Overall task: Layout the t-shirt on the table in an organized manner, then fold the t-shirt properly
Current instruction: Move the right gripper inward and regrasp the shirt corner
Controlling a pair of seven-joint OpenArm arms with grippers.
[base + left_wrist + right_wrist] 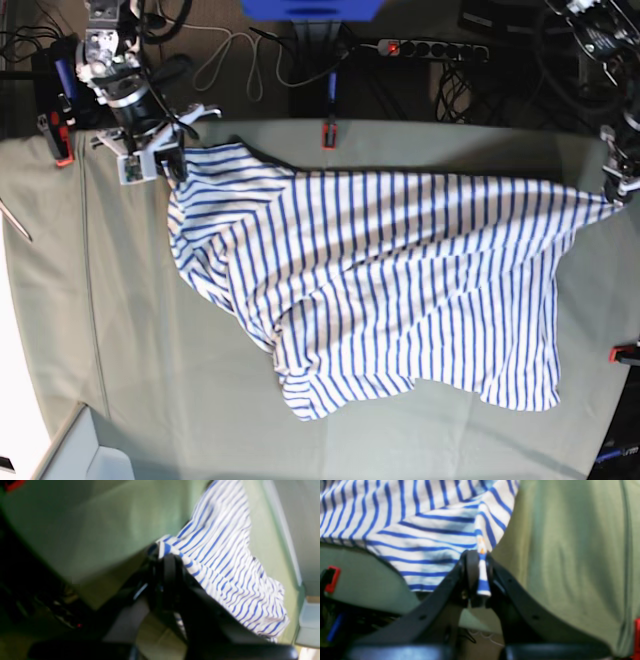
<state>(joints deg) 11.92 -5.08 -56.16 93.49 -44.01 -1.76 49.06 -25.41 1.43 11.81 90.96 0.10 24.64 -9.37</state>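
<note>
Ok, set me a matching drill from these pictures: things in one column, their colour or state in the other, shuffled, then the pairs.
1. soft white blue-striped t-shirt
2. pale grey-green cloth table
3. small clamp at the table's far edge
4. left gripper

A. red
B. shut on a shirt edge
C. held stretched between both arms
D. lies under the shirt

Pairs: 1-C, 2-D, 3-A, 4-B

A robotics lab or workshop: a table [120, 330] draped in pale green cloth held by red clamps [328, 133], with a power strip [430, 48] and loose cables [235, 60] on the floor behind it.
</note>
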